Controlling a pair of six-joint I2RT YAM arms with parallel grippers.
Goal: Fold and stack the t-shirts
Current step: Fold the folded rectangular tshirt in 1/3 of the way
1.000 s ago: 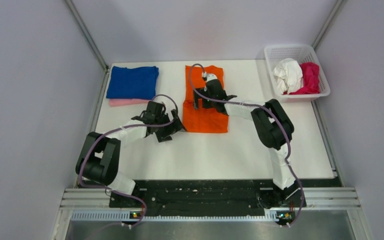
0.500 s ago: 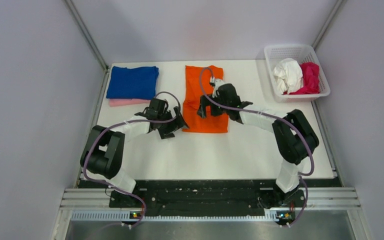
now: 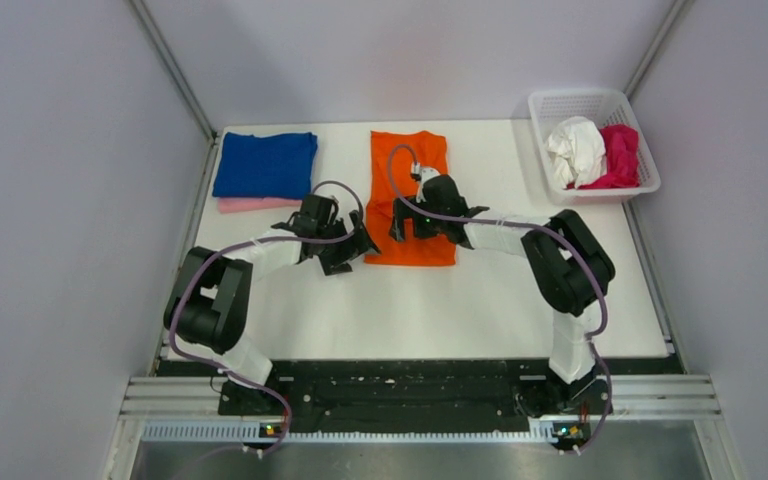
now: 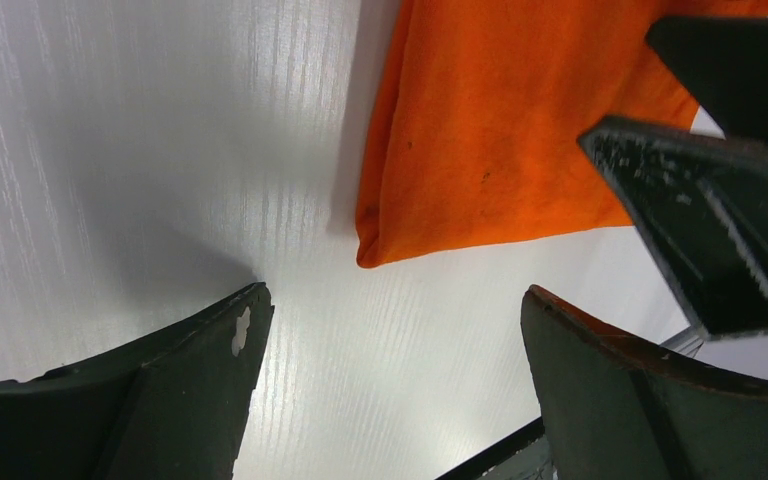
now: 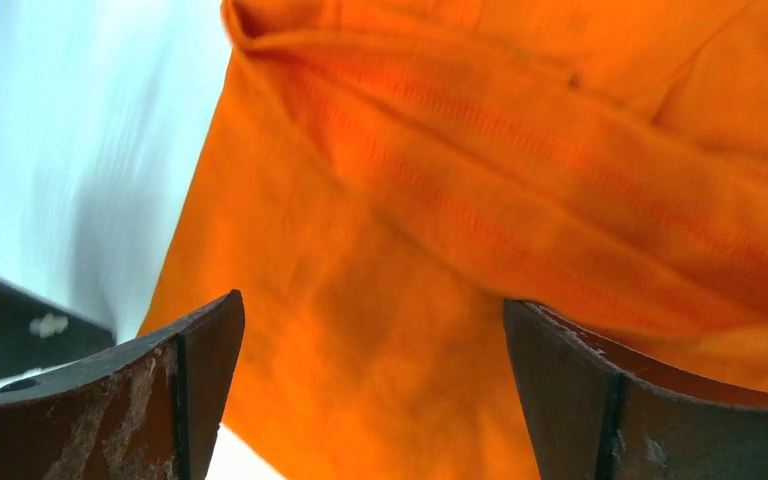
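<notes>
- A white table (image 3: pixel 440 300) stood enclosed by plain grey walls, with the two arms bolted at its near edge.
- A bright orange cloth t-shirt (image 3: pixel 430 148) lay at the far middle of the table, folded into a long strip running from far to near.
- The right gripper (image 3: pixel 410 222) hung low over the near half of that strip, its jaws spread wide and holding nothing; in the wrist view orange cloth (image 5: pixel 380 230) filled the space between them.
- The left gripper (image 3: pixel 350 250) sat just beside the strip's near left corner, its jaws likewise wide apart and empty; its wrist view showed that corner (image 4: pixel 480 130) beyond the fingers, over bare table.
- At the far left a folded royal blue t-shirt (image 3: pixel 265 165) rested on a folded pale pink t-shirt (image 3: pixel 250 204), whose near edge peeked out.
- At the far right a white plastic lattice basket (image 3: pixel 585 100) held a crumpled white t-shirt (image 3: pixel 575 150) on the left and a crumpled magenta t-shirt (image 3: pixel 620 155) on the right.
</notes>
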